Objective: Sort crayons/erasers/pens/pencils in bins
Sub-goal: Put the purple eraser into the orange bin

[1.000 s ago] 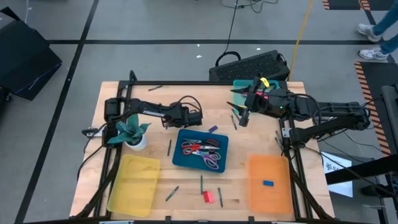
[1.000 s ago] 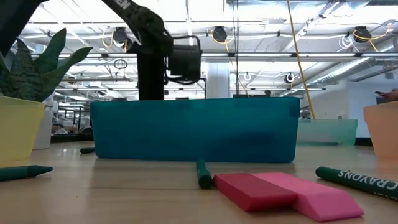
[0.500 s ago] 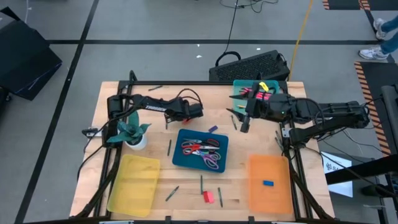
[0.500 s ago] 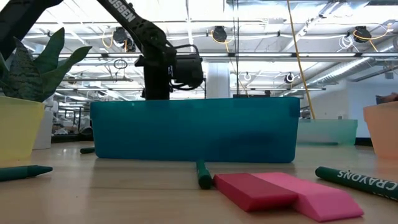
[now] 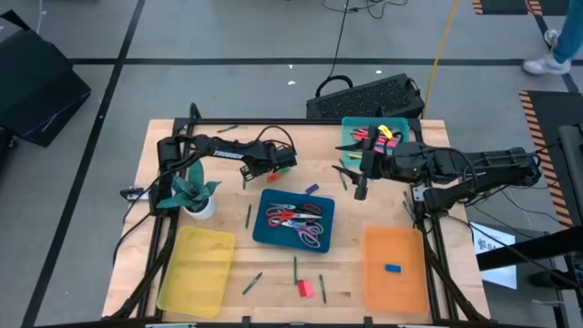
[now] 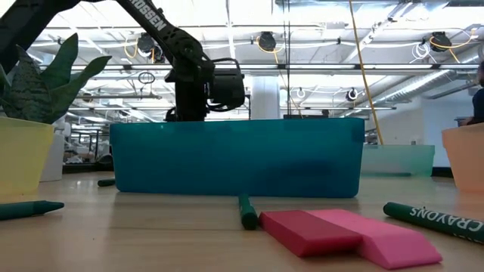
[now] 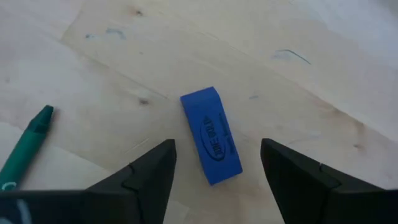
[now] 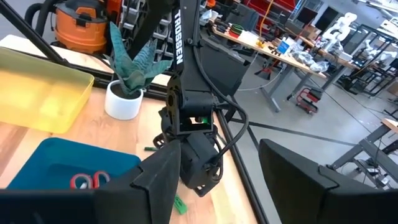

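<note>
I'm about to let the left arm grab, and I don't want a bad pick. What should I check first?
1. Left pincer open: ok, fingers spread.
2. Blue eraser centred between the fingers: ok.
3. Pincer low enough to close on it: cannot tell.
4. Green crayon outside the grasp: ok, lies apart to one side.
5. Right pincer out of the way: ok, off by the teal bin.
6. Room in the orange bin: ok, one eraser inside.
</note>
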Controlling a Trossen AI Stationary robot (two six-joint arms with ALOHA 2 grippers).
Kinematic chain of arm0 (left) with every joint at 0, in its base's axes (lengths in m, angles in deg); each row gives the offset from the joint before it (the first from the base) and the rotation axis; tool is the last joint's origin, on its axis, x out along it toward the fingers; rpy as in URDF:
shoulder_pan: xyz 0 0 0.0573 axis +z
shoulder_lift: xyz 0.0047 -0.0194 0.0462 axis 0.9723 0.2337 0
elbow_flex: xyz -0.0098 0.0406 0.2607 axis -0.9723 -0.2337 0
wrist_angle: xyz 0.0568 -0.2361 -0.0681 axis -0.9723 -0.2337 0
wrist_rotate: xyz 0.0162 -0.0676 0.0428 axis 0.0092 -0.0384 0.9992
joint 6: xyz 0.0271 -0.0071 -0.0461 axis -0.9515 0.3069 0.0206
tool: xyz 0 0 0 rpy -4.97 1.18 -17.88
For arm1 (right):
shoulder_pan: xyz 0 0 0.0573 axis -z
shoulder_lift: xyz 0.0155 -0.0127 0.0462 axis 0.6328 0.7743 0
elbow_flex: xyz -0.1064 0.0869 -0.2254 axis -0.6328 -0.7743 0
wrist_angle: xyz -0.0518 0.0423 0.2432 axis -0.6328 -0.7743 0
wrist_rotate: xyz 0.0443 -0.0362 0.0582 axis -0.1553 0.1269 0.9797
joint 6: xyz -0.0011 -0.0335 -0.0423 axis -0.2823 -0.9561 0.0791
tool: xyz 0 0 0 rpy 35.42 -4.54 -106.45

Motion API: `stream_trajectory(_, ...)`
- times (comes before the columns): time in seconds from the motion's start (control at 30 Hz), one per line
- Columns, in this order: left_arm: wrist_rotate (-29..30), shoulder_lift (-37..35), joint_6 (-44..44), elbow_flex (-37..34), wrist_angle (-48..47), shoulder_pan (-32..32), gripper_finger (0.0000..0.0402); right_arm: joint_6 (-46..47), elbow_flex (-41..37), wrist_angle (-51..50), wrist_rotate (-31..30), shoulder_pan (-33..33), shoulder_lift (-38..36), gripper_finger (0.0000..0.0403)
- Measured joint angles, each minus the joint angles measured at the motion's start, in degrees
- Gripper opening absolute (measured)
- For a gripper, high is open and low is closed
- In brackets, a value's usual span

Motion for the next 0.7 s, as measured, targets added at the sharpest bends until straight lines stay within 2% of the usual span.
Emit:
stream_trajectory(0.13, 0.29, 0.44, 3.34, 0.04, -2.31, 0.00, 0.0235, -0.03, 0.00, 0.01, 0.00, 0.00, -0.04, 0.0210)
stream_trajectory(0.23, -0.34, 0.49, 4.37, 0.06, -4.19, 0.46, 0.0201, -0.03, 0.00, 0.01, 0.00, 0.00, -0.04, 0.0210)
stream_trajectory(0.37, -2.71, 0.49, -2.46, 0.04, -4.21, 1.87, 0.0140, -0.03, 0.00, 0.03, 0.00, 0.04, -0.07, 0.0210)
stream_trajectory(0.47, -3.60, 0.46, -6.48, 0.05, -4.39, 2.54, 0.0112, -0.03, 0.00, 0.03, 0.00, 0.07, -0.07, 0.0210)
stream_trajectory(0.57, -5.51, -0.01, -10.50, 0.44, -6.16, 3.30, 0.0107, 0.02, 0.00, 0.03, 0.00, 0.07, -0.07, 0.0210)
stream_trajectory(0.7, -6.26, -0.31, -15.71, 0.47, -7.04, 3.90, 0.0123, 0.09, 0.00, 0.05, -0.09, 0.07, -0.07, 0.0210)
